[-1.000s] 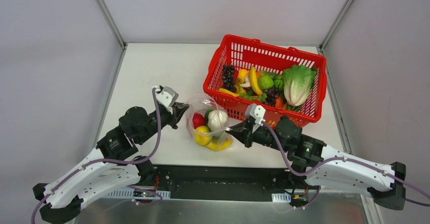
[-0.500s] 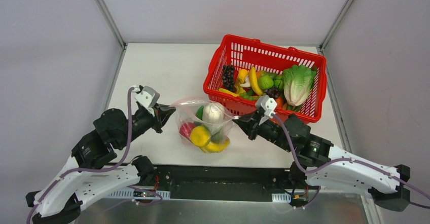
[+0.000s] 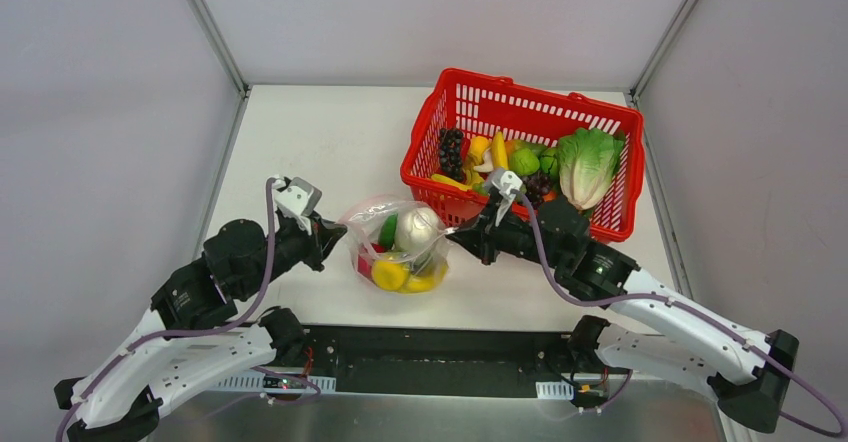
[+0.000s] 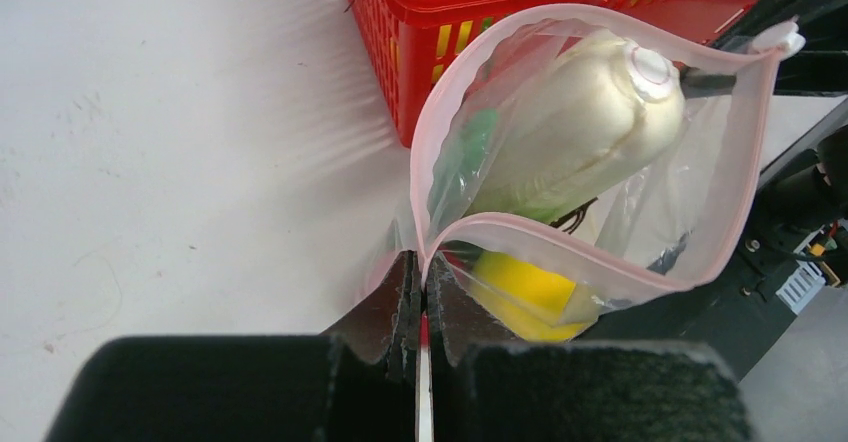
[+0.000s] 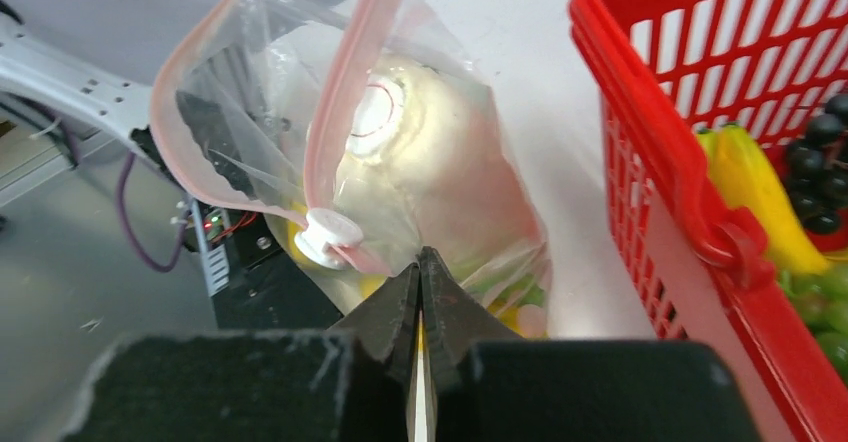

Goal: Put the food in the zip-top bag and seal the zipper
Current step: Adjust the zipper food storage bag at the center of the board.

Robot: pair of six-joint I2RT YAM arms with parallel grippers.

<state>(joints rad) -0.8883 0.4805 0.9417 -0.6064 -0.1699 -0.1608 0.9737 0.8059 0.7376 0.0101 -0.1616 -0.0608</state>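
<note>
The bag is between the two arms, close to the near edge of the bench and about halfway between its left and right edges. Whether its bottom rests on the bench, I cannot tell.

The left gripper is clenched on the left end of the bag's mouth. In the left wrist view its two fingers are pressed together with the pink strip between them. The right gripper is clenched on the right end of the mouth, just beside the white slider.

The zipper is not closed. Its two pink strips stand apart and make a wide loop, and the slider sits at the end by the right gripper.

The food is inside the bag. The white oval piece is on top, close to the mouth. The green vegetable lies beside it on the left. The banana and the red fruit are lower in the bag.

The red basket stands toward the far right corner of the bench, just behind the bag. It holds a lettuce, dark grapes and other toy food.
</note>
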